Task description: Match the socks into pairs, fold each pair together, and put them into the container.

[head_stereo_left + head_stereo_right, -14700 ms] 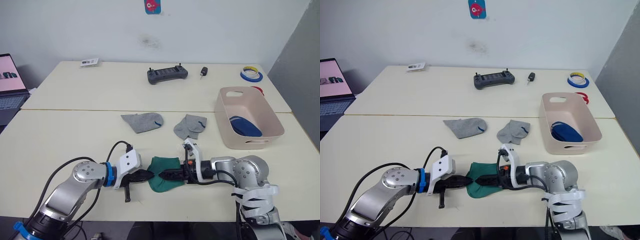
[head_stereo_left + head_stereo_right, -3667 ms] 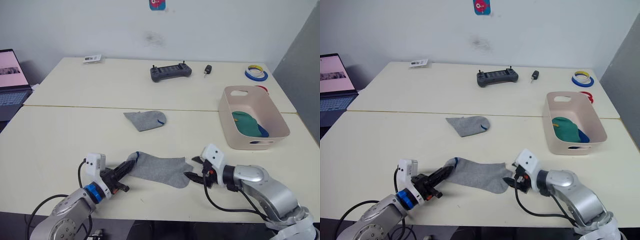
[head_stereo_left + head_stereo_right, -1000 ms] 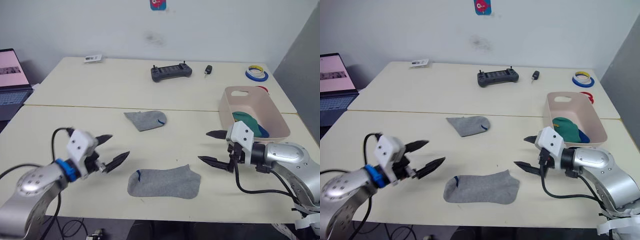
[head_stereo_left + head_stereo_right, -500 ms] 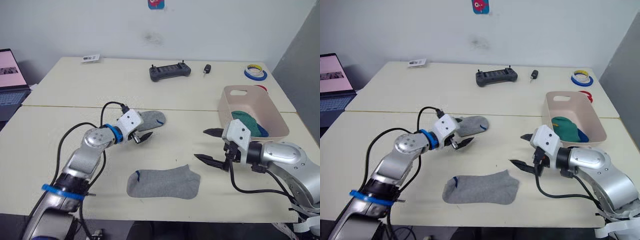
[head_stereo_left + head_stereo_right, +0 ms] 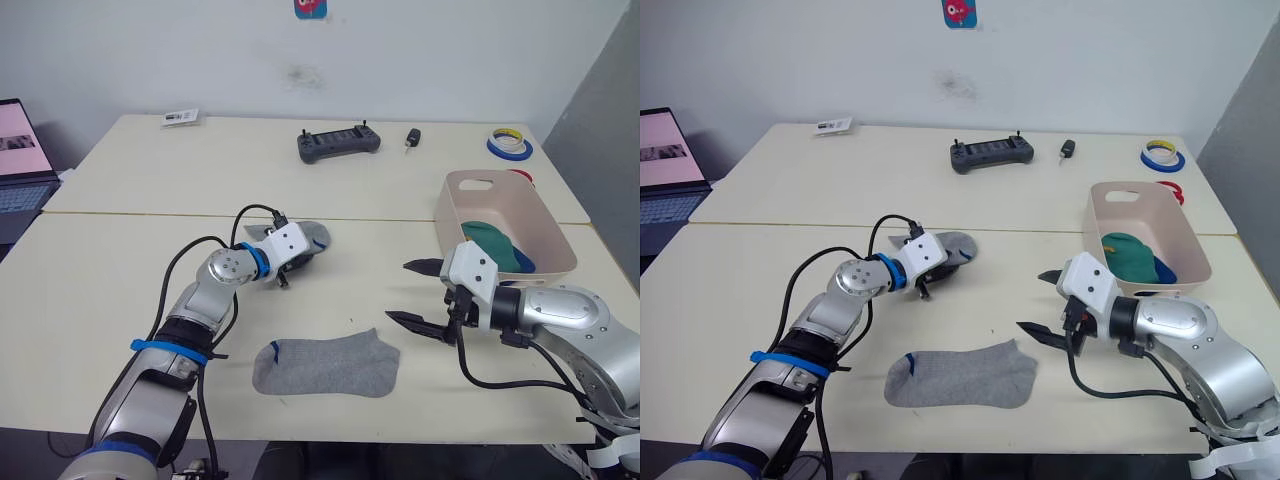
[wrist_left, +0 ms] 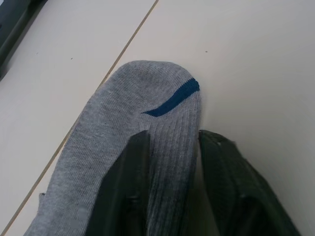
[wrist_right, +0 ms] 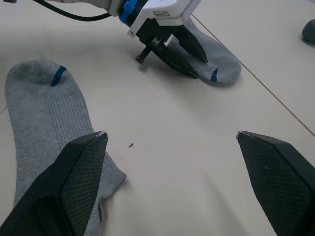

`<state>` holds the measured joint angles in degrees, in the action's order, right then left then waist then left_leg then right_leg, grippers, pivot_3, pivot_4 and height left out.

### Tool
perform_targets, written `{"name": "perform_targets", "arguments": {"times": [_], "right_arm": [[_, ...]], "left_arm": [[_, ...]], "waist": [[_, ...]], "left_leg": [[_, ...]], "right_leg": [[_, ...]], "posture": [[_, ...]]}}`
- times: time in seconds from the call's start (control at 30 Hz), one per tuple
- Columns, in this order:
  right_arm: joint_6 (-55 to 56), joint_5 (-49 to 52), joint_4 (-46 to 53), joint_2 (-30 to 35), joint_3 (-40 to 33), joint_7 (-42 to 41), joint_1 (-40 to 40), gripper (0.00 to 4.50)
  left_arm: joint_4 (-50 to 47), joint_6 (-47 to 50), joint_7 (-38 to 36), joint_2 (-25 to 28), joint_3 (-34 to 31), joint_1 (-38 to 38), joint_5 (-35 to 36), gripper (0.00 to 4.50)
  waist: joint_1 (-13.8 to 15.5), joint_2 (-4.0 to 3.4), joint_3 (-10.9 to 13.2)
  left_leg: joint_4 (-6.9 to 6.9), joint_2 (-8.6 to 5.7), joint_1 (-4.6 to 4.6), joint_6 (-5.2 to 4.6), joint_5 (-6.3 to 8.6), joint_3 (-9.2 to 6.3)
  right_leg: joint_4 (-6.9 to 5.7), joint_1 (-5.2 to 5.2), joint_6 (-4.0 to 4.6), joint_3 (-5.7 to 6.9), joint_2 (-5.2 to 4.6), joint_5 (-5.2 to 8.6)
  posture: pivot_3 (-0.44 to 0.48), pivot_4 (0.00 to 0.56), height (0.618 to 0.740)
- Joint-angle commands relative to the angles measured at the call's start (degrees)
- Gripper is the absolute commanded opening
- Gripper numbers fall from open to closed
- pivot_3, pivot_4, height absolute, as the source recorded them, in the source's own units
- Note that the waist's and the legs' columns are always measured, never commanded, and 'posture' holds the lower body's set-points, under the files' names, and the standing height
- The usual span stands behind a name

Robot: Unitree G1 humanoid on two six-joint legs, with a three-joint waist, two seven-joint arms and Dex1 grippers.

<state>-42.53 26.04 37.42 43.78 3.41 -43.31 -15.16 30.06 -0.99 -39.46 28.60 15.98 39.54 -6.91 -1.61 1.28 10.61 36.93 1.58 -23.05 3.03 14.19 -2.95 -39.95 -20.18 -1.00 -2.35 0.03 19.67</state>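
Two grey socks remain to be paired. Your left gripper [image 5: 297,262] sits on the farther grey sock [image 5: 312,236], beside the seam joining the two tables [image 5: 150,215]; in the left wrist view its fingers [image 6: 129,196] straddle the ribbed edge near the blue mark, spread and not yet closed on the cloth. Your right gripper [image 5: 422,293] hovers with its fingers wide apart and nothing in them, between the nearer grey sock [image 5: 325,365] and the container [image 5: 492,186]. The container, at your right on the near table, already holds the teal-green socks [image 5: 490,245] over the blue ones [image 5: 525,263].

Risks, as judged from this pose: closing on the ribbed edge alone may catch a single layer, so the sock could peel open or slip out as you lift. Pressing down hard may drive the fingertips against the tabletop. Dragging the sock low across the table could snag it on the seam or bunch it before it reaches its mate.

Room to move: the stretch of tabletop between the two grey socks is open, a fair path for bringing them together. The nearer sock lies close to the front edge, so keep the folding inboard of it. The controller [image 5: 337,144], key fob [image 5: 410,138] and tape rolls [image 5: 504,147] are well apart on the far table.
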Motion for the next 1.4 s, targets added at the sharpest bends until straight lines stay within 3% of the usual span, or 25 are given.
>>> {"name": "perform_targets", "arguments": {"times": [0.03,0.07,0.1,0.37,0.53,0.8,1.0,1.13,1.4], "right_arm": [[0.5,0.1,1.9,0.3,-1.0,0.5,-0.3,4.50],[0.6,0.1,1.8,0.3,-0.9,0.5,-0.4,4.50],[0.7,0.0,1.8,0.3,-0.9,0.5,-0.3,4.50],[1.9,-0.9,1.1,0.5,-0.2,0.0,-0.4,4.50],[2.6,-1.4,0.6,0.5,0.1,-0.4,-0.2,4.50],[3.6,-2.2,-0.2,0.5,0.2,-1.3,-0.4,4.50],[3.8,-2.6,-0.1,0.5,0.1,-1.4,-0.2,4.50],[4.1,-3.0,-0.1,0.3,0.4,-1.3,0.2,4.50],[4.8,-3.4,-0.3,0.2,1.1,-1.5,0.0,4.50]], "left_arm": [[-0.3,-1.4,0.4,0.2,-2.1,0.6,0.1,0.42],[-0.8,-1.4,0.2,0.4,-2.2,0.3,0.2,0.05],[-1.2,-1.4,0.1,0.5,-2.3,0.0,0.2,0.02],[-16.7,4.5,-1.1,-1.0,-12.7,-5.5,13.0,0.02],[-24.4,9.1,-2.0,-2.0,-16.0,-8.1,19.1,0.02],[-41.5,26.4,-3.6,-4.2,-20.1,-11.1,38.1,0.02],[-44.4,38.8,3.8,-7.0,-26.9,-10.4,51.8,0.02],[-43.1,42.2,8.4,-8.9,-29.8,-14.4,54.9,0.02],[-42.7,40.3,14.9,-11.8,-30.7,-22.5,52.4,0.02]], "waist": [[0.0,0.00,0.0],[0.0,0.00,0.0],[0.0,0.00,0.0],[0.0,0.00,0.0],[0.0,0.00,0.0],[0.0,0.00,0.0],[0.0,0.00,0.0],[-0.1,0.00,0.0],[0.0,0.00,0.0]], "left_leg": [[0.00,0.00,0.00,0.00,0.00,0.00],[0.00,0.00,-0.01,0.00,0.00,0.00],[0.00,0.00,-0.01,0.00,0.00,-0.01],[0.00,0.06,-0.02,0.02,-0.01,-0.06],[0.02,0.03,0.00,0.03,-0.01,-0.03],[0.02,0.04,-0.01,0.03,-0.02,-0.07],[0.03,0.04,0.03,0.02,-0.01,-0.09],[0.02,0.04,0.04,0.03,-0.02,-0.08],[0.03,0.02,0.04,0.04,-0.02,-0.12]], "right_leg": [[0.00,-0.01,0.00,-0.01,0.00,0.00],[0.00,-0.01,0.00,-0.01,0.00,0.00],[0.00,-0.01,0.00,0.00,-0.01,0.00],[0.00,0.00,0.00,-0.02,-0.14,0.00],[0.00,0.02,0.00,-0.02,-0.18,0.00],[0.00,0.04,0.00,-0.04,-0.17,0.00],[0.01,0.08,-0.01,-0.04,-0.16,0.00],[0.02,0.08,-0.01,-0.05,-0.16,0.00],[0.04,0.11,0.00,-0.09,-0.17,0.00]], "posture": [[0.000,0.150,0.740],[0.000,0.150,0.740],[0.000,0.150,0.740],[0.000,0.150,0.740],[0.000,0.150,0.740],[0.000,0.150,0.740],[0.000,0.150,0.740],[0.000,0.150,0.740],[0.000,0.150,0.740]]}}
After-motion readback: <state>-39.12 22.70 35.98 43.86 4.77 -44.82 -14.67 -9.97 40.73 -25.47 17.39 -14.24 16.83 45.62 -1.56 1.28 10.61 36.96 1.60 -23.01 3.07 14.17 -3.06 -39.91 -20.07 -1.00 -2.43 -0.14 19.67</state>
